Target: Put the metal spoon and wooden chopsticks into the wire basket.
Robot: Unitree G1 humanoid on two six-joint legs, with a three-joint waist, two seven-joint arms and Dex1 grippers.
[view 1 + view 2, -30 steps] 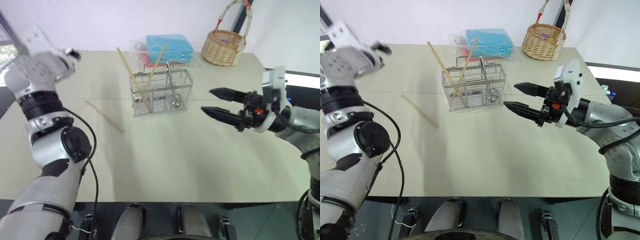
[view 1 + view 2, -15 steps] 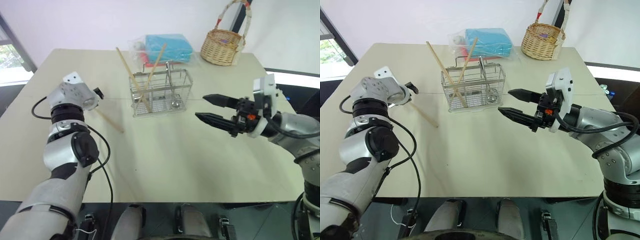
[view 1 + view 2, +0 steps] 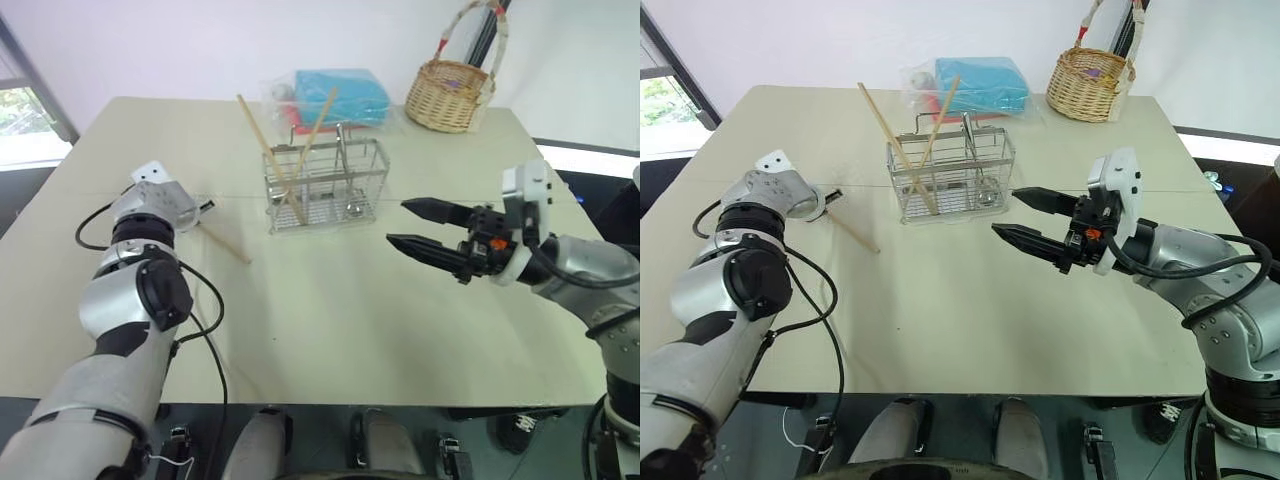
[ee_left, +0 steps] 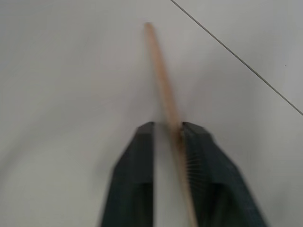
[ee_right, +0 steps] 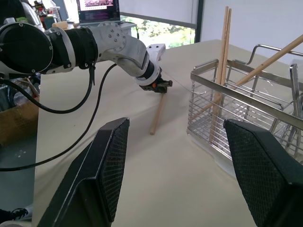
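Light-brown wooden chopsticks (image 3: 262, 142) in a silver wire basket (image 3: 325, 190) on a cream table (image 3: 330, 310); behind, a turquoise packet (image 3: 340, 94) and tan wicker basket (image 3: 449, 95).

bare table (image 3: 330, 310) is lying open between the left gripper (image 3: 205, 207) and right gripper (image 3: 412, 225); the wire basket (image 3: 325, 190), with upright chopsticks (image 3: 268, 150), is blocking the middle, seemingly crowded behind by a blue packet (image 3: 340, 95).
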